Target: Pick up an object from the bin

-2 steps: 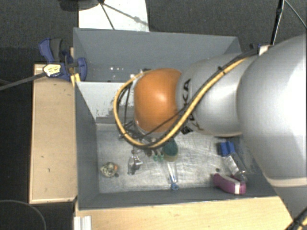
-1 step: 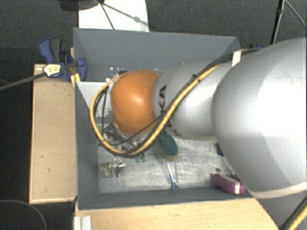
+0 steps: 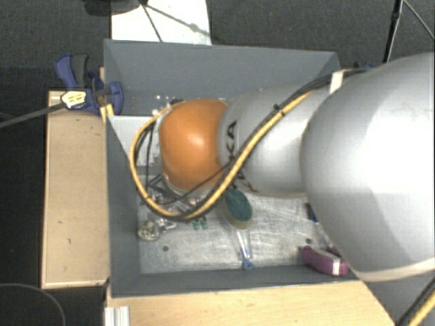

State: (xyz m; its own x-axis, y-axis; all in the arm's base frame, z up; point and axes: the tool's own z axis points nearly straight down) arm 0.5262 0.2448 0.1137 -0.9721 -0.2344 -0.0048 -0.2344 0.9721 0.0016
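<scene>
Arm: the big silver arm (image 3: 353,155) comes in from the right and hangs over much of the right half of the grey bin (image 3: 204,66).
Orange cover: the rounded orange cover (image 3: 194,141) at the wrist sits over the bin's left-centre, pointing down and to the left.
Cable: a yellow-and-black cable (image 3: 141,172) loops round the cover's left side and curls back underneath it.
Gripper: the gripper (image 3: 166,199) is down low in the left part of the bin, with a bit of dark metalwork peeking out below the cover.
Jaws: tucked under the cover and the cable, so wide or narrow, one cannot tell.
Task's thing: which thing it is going for cannot be told. Closest is a small pale knobbly thing (image 3: 148,231) on the floor near the front-left corner, just below and left of the gripper.
Also close: a few tiny green bits (image 3: 198,225) lie just right of that, under the cable loop.
Middle floor: a dark teal round thing (image 3: 238,206) lies against the arm's lower edge, and a clear tube with a blue tip (image 3: 243,246) lies just below it, near the front wall.
Front right: a purple thing (image 3: 325,260) lies by the front wall, partly under the arm.
</scene>
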